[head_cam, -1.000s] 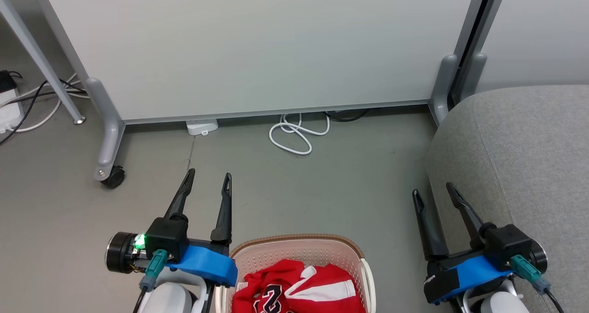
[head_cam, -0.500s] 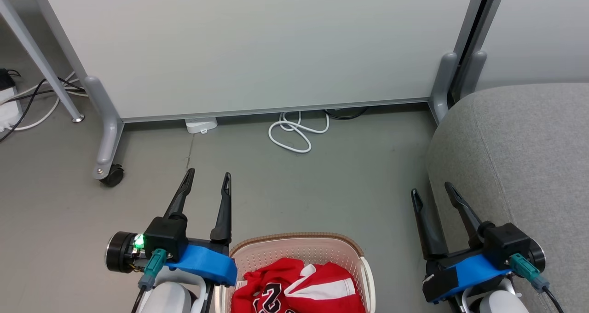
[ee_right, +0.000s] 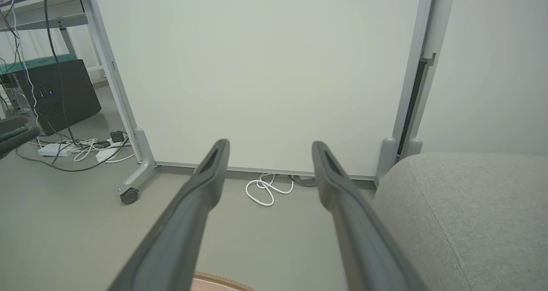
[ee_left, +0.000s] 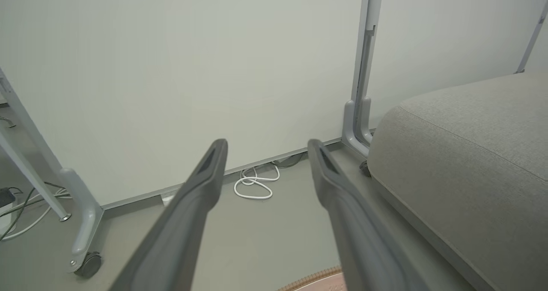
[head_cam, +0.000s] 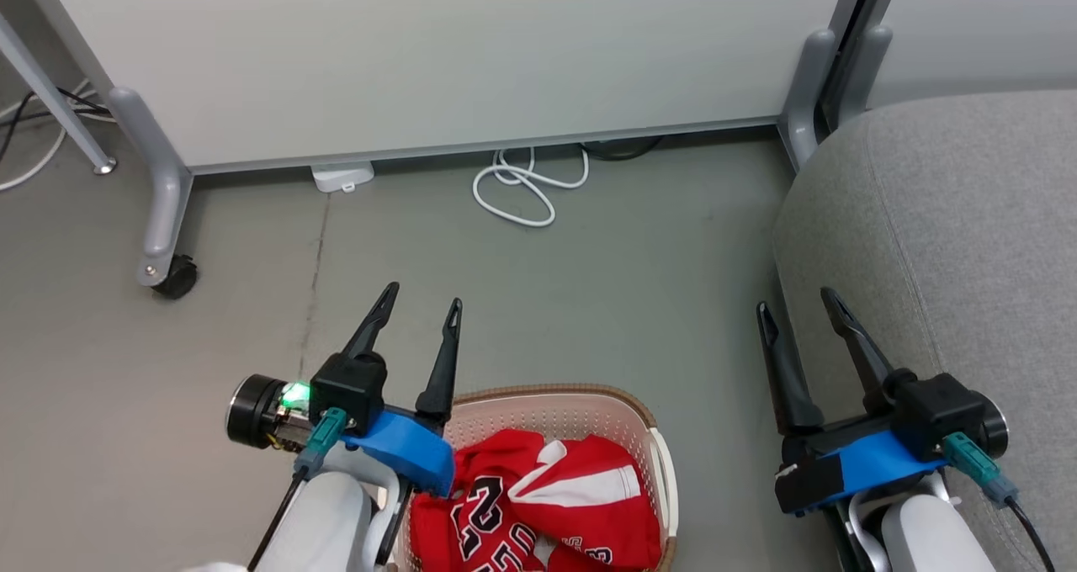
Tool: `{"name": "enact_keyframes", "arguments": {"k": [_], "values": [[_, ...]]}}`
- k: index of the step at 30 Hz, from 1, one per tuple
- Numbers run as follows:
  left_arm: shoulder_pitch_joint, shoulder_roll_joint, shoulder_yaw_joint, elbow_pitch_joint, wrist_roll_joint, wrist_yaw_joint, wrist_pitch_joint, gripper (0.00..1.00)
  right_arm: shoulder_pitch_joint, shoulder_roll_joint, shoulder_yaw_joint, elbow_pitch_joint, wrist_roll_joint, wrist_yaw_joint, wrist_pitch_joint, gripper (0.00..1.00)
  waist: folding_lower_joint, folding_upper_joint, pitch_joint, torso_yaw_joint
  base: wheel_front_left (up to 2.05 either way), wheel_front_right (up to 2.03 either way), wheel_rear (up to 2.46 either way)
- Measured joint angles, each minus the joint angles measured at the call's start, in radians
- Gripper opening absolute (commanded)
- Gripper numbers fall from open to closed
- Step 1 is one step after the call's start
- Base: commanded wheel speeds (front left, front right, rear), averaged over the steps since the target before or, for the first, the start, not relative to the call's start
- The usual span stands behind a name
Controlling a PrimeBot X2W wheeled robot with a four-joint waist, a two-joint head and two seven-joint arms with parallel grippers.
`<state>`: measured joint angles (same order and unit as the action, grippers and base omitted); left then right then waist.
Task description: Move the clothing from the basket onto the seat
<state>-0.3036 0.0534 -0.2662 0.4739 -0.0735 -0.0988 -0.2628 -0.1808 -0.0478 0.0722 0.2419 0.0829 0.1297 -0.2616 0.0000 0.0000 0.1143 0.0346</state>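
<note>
Clothing (head_cam: 538, 505): crumpled red fabric in perforated basket (head_cam: 652, 454); woven rim.

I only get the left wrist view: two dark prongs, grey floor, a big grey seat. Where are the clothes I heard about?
Observer: In the head view, red clothing lies piled in the basket, nearer the robot than the tips of the left tool.
Operator: Is anything gripping it?
Observer: No. The right tool is open and empty, next to the edge of the seat.
Operator: What's off to the left?
Observer: The right wrist view shows a dark box with small blue lights.
</note>
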Motion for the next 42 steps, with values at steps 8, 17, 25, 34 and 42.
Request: {"name": "enact_keyframes", "arguments": {"k": [8, 17, 25, 34, 42], "values": [[-0.134, 0.004, -0.106, 0.152, 0.041, -0.025, 0.0, 1.0, -0.066, 0.0, -0.003, -0.039, -0.023, 0.0, -0.001, 1.0, 0.0001, 0.0, 0.115, -0.029, 0.0, 0.0, 0.0], [-0.287, 0.03, -0.264, 0.345, 0.056, -0.027, 0.0, 1.0, -0.16, -0.001, 0.012, -0.078, -0.037, 0.001, -0.001, 1.0, 0.0002, -0.0001, 0.273, -0.076, 0.0, 0.0, 0.0], [-0.407, 0.039, -0.459, 0.506, 0.018, -0.03, 0.0, 1.0, -0.22, -0.01, 0.02, -0.107, -0.045, 0.001, -0.001, 1.0, 0.0002, 0.0, 0.404, -0.112, 0.0, 0.0, 0.0], [-0.504, 0.045, -0.684, 0.671, -0.052, -0.031, 0.0, 1.0, -0.282, -0.02, 0.04, -0.139, -0.047, 0.001, -0.001, 1.0, 0.0002, -0.0001, 0.542, -0.136, 0.0, 0.0, 0.0], [-0.599, 0.044, -0.839, 0.758, -0.13, -0.031, 0.048, 1.0, -0.31, -0.032, 0.03, -0.177, -0.047, 0.001, -0.001, 1.0, 0.0002, -0.0001, 0.659, -0.151, 0.0, 0.0, 0.0]]}}
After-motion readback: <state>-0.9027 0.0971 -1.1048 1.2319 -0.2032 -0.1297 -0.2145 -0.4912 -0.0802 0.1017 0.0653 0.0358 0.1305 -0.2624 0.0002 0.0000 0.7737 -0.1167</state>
